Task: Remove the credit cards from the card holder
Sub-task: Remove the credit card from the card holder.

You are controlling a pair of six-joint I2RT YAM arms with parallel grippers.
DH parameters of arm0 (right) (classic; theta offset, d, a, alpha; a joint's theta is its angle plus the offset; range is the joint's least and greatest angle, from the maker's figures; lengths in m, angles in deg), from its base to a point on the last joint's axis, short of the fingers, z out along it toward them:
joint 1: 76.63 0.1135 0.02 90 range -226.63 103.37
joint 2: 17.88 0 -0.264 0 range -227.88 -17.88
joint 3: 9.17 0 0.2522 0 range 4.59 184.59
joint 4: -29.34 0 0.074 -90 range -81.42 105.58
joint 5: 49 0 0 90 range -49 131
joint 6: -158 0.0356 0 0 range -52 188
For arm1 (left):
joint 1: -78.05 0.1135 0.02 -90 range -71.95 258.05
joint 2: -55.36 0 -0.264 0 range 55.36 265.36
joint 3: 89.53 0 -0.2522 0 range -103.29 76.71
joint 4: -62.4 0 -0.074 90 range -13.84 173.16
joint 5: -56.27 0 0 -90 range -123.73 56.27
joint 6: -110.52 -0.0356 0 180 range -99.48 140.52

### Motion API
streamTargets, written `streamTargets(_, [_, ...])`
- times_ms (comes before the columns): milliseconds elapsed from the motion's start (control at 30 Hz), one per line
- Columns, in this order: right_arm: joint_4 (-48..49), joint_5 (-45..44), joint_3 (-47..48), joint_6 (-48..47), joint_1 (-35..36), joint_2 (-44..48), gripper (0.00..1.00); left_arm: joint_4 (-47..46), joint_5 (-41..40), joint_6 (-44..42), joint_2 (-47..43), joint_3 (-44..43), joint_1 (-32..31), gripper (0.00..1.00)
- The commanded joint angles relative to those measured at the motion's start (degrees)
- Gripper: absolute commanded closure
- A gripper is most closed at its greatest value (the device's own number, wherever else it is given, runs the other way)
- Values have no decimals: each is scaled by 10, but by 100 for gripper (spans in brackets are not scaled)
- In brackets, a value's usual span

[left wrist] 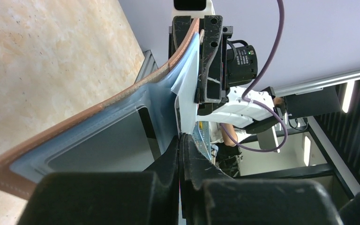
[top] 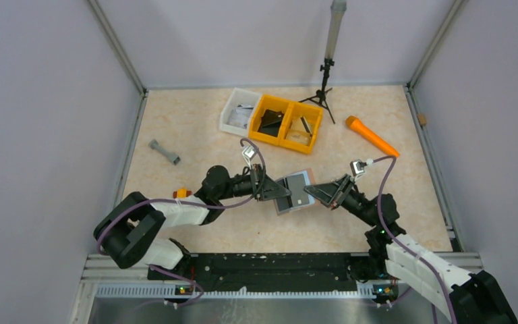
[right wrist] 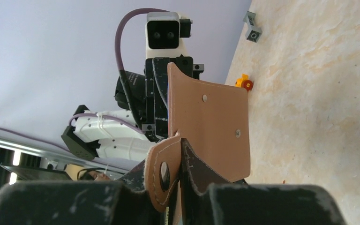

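Note:
The card holder [top: 297, 190] hangs above the table between both grippers, its pale blue-grey inside turned up. My left gripper [top: 272, 192] is shut on a thin pale inner flap [left wrist: 186, 101] of the holder. My right gripper [top: 318, 193] is shut on the brown tab with the snap [right wrist: 164, 176]. The left wrist view shows the reddish-brown outside [left wrist: 70, 124] and a greyish credit card [left wrist: 101, 147] in a windowed pocket. The brown outer flap [right wrist: 213, 124] is in the middle of the right wrist view, with the left gripper [right wrist: 161, 96] behind it. No black card can be told apart.
Two yellow bins [top: 286, 123] and a white bin [top: 238, 111] stand at the back. An orange tool [top: 372, 136] lies at the right and a grey dumbbell-shaped piece [top: 164, 152] at the left. A tripod [top: 324, 88] stands behind, and a small orange piece [top: 182, 193] is by the left arm.

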Motion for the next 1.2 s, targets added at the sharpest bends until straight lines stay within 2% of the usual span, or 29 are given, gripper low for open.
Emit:
streamTargets(0, [33,-10,3,2,-3,14,95,-40,-8,2,-7,7,-1,100])
streamTargets(133, [25,-13,3,-2,-3,19,98,-40,-9,2,-11,13,0,100])
streamTargets(400, [18,-19,2,-3,-2,27,89,-50,-6,5,-16,25,3,100])
streamTargets(433, [19,-18,3,-3,-3,26,92,-49,-6,6,-17,25,4,100])
streamTargets(467, [18,-17,3,-3,-3,26,100,-50,-6,6,-17,24,4,100])
streamTargets(667, [4,-14,9,-9,-3,29,100,-49,-1,6,-17,20,6,100])
streamTargets(767, [-29,-28,11,-21,-3,46,100,-52,2,9,-22,27,13,100])
streamTargets(933, [-146,-44,44,-83,-3,78,100,-39,8,4,-32,29,16,100])
streamTargets(1167, [-177,-51,46,-99,-3,85,100,-35,15,0,-25,24,15,100])
